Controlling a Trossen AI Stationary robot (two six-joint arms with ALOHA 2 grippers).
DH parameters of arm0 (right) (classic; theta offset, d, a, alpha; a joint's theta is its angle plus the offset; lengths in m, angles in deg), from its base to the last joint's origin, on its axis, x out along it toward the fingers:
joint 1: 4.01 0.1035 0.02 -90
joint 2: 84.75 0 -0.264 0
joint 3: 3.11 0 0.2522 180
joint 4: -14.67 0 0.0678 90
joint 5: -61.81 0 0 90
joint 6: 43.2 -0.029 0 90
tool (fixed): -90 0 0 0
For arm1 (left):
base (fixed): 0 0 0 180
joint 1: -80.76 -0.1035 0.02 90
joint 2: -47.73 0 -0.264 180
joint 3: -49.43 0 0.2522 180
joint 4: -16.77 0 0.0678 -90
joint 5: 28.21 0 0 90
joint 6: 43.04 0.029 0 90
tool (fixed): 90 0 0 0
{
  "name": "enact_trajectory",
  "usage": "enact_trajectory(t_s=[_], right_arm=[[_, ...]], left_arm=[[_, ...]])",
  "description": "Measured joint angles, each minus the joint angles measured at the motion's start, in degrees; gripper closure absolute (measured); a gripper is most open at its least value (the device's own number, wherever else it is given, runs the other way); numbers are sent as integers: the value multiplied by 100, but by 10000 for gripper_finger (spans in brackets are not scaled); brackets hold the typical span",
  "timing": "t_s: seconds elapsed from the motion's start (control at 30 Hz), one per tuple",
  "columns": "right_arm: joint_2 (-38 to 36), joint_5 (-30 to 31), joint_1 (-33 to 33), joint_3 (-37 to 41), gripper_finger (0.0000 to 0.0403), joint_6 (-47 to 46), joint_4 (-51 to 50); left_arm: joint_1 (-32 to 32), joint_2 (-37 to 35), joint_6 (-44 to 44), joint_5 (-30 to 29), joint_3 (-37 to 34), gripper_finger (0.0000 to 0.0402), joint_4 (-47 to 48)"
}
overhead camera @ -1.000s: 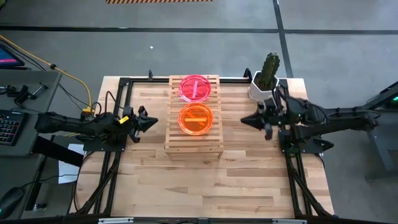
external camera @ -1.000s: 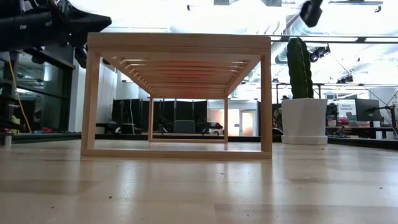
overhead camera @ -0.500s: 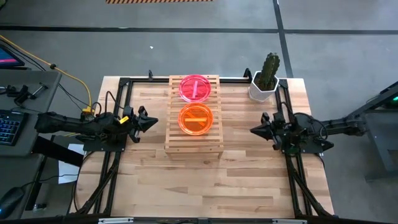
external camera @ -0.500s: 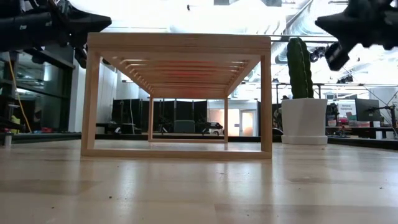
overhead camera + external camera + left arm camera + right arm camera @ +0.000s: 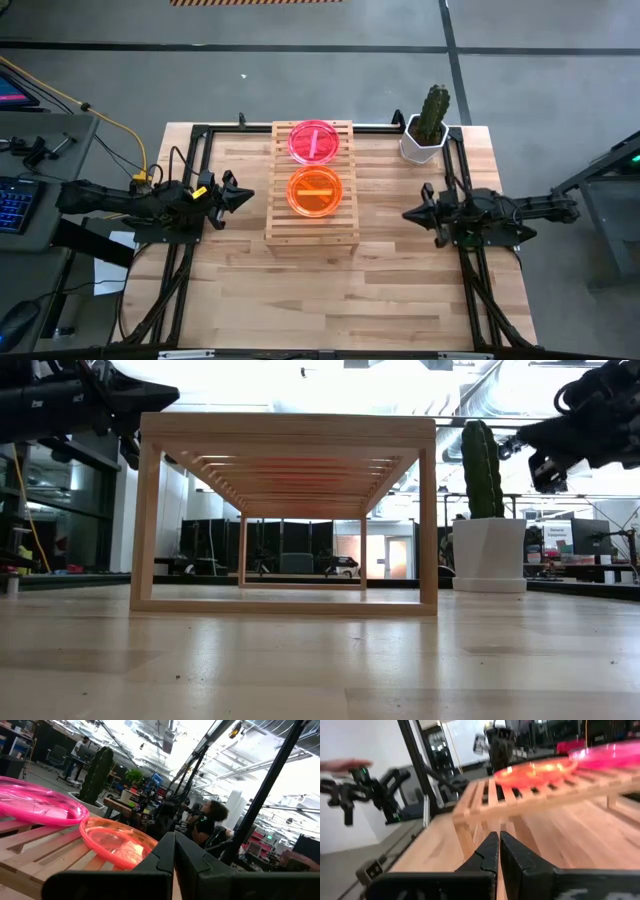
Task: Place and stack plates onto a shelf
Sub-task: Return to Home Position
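Note:
The light slatted wooden shelf (image 5: 312,187) stands mid-table on its legs (image 5: 288,510). A neon pink plate (image 5: 314,141) lies on its far end and an orange plate (image 5: 315,191) on its middle; whether either is a stack I cannot tell. My left gripper (image 5: 250,195) hovers shut left of the shelf, pointing at it; its wrist view shows the orange plate (image 5: 117,841) and the pink plate (image 5: 40,807). My right gripper (image 5: 406,213) hovers shut to the right of the shelf, facing the shelf (image 5: 520,795) and the orange plate (image 5: 535,770).
A potted cactus (image 5: 428,125) stands at the table's far right corner, just beyond the right arm (image 5: 590,420). Black frame rails run along the table's left and right sides. Bare planks lie near of the shelf (image 5: 330,290). A person (image 5: 207,822) sits in the room beyond.
My right gripper has drawn back from beside the cactus toward the table's near edge and slightly toward its right edge, staying shut and still pointing at the shelf. It has slowed over the last half second. The plates and the shelf stay as they were.

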Motion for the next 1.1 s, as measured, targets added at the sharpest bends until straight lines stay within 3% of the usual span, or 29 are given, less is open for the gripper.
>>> enact_trajectory(t_s=[0.23,0.53,1.1], right_arm=[[-35,-16,0,-3,402,0,-81],[32,-16,-26,2,402,0,-63],[42,-17,-26,4,402,0,-63]], left_arm=[[35,-102,0,0,7,401,153],[232,-2053,-1,0,8,401,1776],[640,-2047,1,2,7,401,2060]])
